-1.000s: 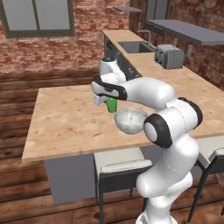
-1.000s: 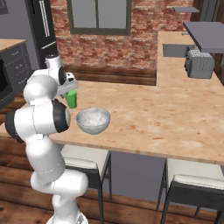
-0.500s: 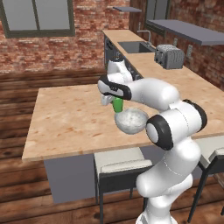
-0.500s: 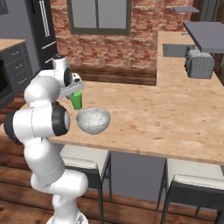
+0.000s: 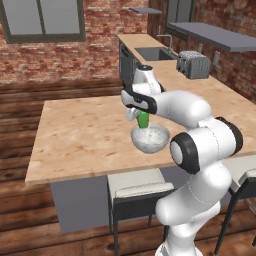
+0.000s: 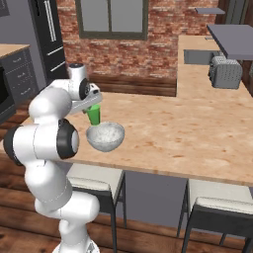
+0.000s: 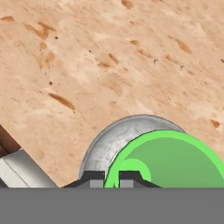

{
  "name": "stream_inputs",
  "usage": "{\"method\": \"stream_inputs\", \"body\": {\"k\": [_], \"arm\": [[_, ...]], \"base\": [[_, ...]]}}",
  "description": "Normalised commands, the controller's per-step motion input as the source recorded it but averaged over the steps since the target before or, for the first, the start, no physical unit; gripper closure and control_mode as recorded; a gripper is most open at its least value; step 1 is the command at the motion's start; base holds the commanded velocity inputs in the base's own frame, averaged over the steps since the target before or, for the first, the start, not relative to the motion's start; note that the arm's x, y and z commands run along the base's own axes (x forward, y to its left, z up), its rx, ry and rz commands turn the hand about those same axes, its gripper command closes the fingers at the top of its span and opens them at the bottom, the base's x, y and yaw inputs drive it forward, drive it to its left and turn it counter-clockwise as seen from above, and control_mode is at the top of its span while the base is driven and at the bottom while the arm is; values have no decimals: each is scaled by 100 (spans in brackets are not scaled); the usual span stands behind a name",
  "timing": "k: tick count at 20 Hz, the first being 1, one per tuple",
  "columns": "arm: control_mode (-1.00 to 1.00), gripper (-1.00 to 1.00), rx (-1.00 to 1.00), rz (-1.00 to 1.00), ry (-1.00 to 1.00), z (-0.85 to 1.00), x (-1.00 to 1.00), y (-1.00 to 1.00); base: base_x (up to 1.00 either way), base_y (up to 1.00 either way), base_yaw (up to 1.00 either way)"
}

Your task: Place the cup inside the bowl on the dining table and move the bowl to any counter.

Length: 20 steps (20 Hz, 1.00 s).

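- While the gripper [image 7: 112, 178] is clamped tight on the rim of the cup [image 5: 143, 119], the cup hangs upright just above the bowl [image 5: 149, 138], over its far edge.
- From the hand view, the cup's green mouth [image 7: 175, 162] covers much of the bowl's grey rim [image 7: 118, 135].
- Bowl sits on the table [image 5: 85, 135], near its front edge, above a stool [image 5: 137, 186].
- Toaster [image 5: 194, 64] stands far beyond the bowl.

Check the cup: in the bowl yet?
Not yet. The green cup hangs upright in the pincer above the bowl's rim.
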Motion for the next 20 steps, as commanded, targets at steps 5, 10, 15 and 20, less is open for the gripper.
{"method": "stream_inputs", "body": {"k": [5,10,15,20], "arm": [[-100,100,0,4,0,-3,0,-29],[-100,100,0,5,0,-8,0,-18],[-100,100,0,6,0,-11,0,-17],[-100,100,2,6,0,-21,0,-16]], "base": [[0,0,0],[0,0,0],[0,0,0],[0,0,0]]}}
